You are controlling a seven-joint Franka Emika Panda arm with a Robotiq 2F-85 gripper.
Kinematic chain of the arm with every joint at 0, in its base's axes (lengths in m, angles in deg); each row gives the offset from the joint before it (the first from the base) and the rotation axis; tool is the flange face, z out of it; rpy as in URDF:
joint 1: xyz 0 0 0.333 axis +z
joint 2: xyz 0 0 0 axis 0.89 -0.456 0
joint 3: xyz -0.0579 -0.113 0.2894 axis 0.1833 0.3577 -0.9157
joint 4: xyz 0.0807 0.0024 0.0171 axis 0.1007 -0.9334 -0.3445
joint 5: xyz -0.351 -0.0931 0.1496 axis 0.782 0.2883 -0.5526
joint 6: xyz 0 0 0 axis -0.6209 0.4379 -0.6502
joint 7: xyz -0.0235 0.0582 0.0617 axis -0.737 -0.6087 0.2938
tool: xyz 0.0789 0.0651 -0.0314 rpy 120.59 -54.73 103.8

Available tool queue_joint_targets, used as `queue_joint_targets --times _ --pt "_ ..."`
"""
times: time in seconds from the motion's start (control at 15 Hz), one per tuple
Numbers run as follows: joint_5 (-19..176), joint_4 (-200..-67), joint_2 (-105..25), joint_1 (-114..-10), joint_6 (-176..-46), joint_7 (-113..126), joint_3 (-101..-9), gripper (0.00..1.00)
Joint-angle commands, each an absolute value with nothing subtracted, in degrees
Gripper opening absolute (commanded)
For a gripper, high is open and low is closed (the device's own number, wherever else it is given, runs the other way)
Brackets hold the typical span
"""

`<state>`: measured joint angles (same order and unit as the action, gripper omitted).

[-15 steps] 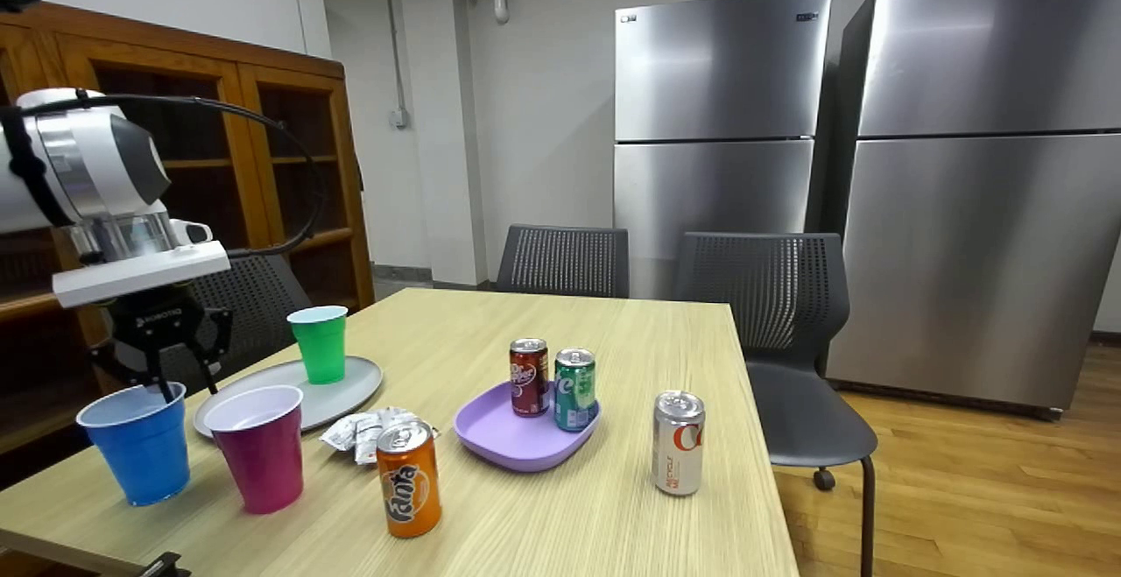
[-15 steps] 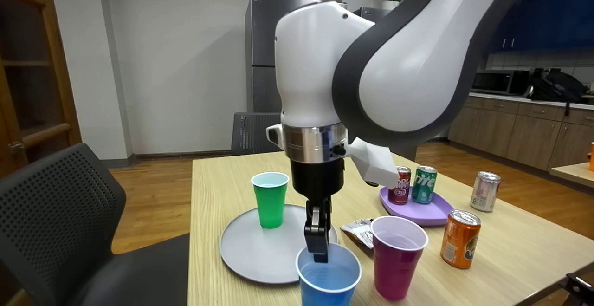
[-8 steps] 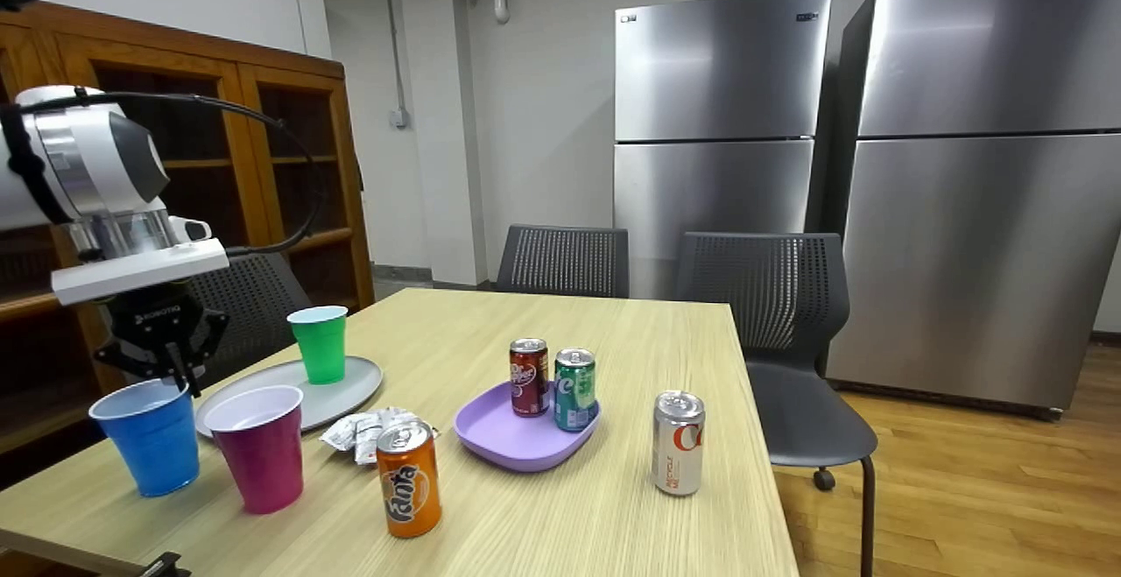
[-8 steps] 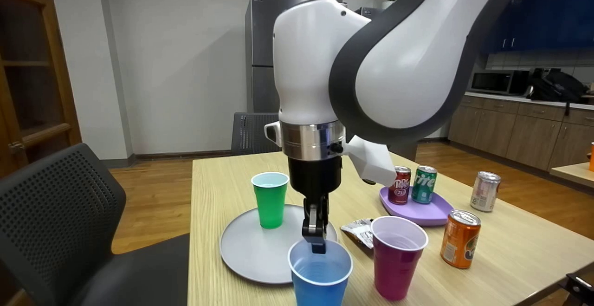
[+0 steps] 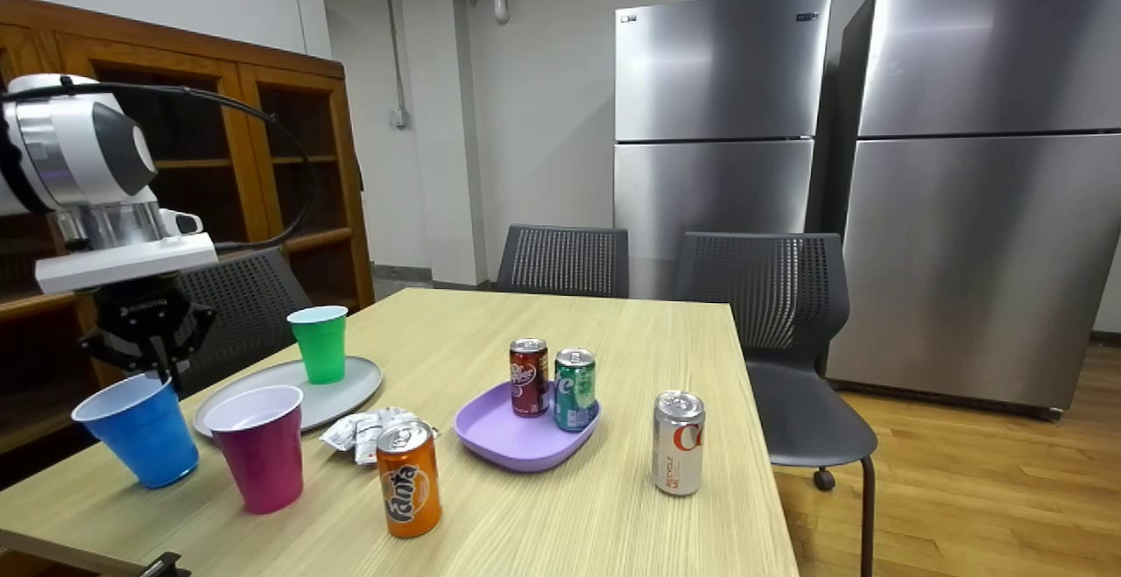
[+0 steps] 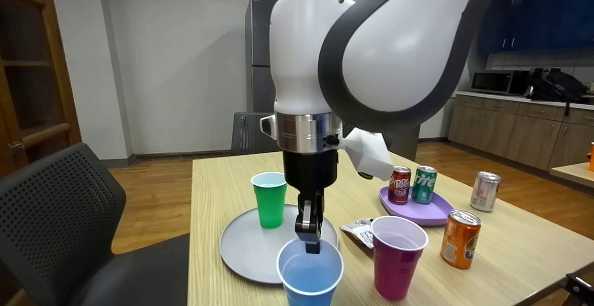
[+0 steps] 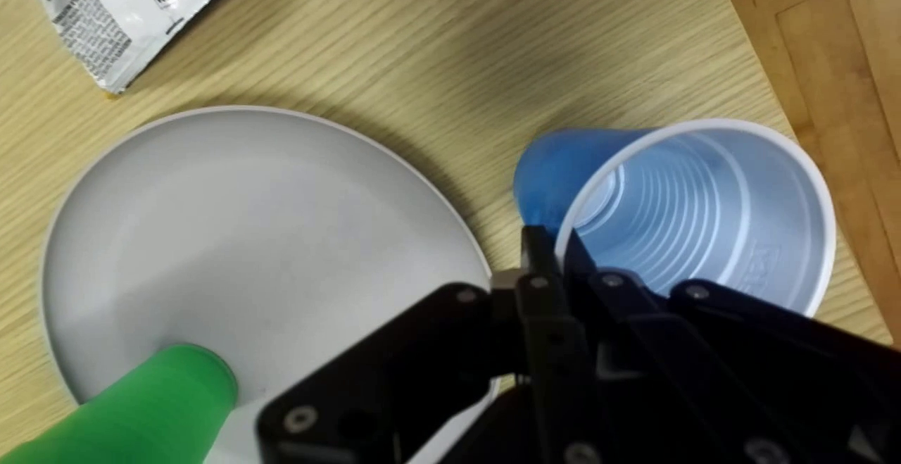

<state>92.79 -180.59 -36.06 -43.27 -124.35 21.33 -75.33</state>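
Observation:
My gripper (image 7: 559, 244) is shut on the far wall of a blue plastic cup (image 7: 563, 175), with one finger inside the rim and one outside. The blue cup also shows in both exterior views (image 5: 151, 441) (image 6: 310, 283). It is tilted, its mouth leaning left in an exterior view; I cannot tell if its base touches the table. A grey plate (image 7: 267, 196) lies beside it, bearing an upright green cup (image 6: 270, 204). A magenta cup (image 5: 261, 454) stands upright close to the blue cup.
A silver packet (image 7: 127, 10) lies near the plate. An orange Fanta can (image 5: 409, 481) stands by it. A purple tray (image 5: 517, 450) holds a Dr Pepper can (image 5: 529, 380) and a Sprite can (image 5: 574, 393). A silver can (image 5: 678, 446) stands near the table edge. Chairs (image 6: 55, 204) surround the table.
The gripper's fingers have closed from apart onto the blue cup's wall. The cup first shifted toward the plate, then tilted. The arm has risen slightly and moved left in both exterior views.

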Motion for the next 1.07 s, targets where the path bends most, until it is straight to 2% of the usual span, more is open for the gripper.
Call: queue_joint_targets --times 0.0,0.47,1.0 --pt "90.09 -180.58 -33.26 -44.65 -122.56 24.1 -76.31 0.01" --pt "88.18 -176.13 -33.79 -46.27 -122.11 26.17 -75.76 0.01" --pt "85.87 -165.09 -39.58 -47.3 -119.12 26.07 -74.86 0.01"
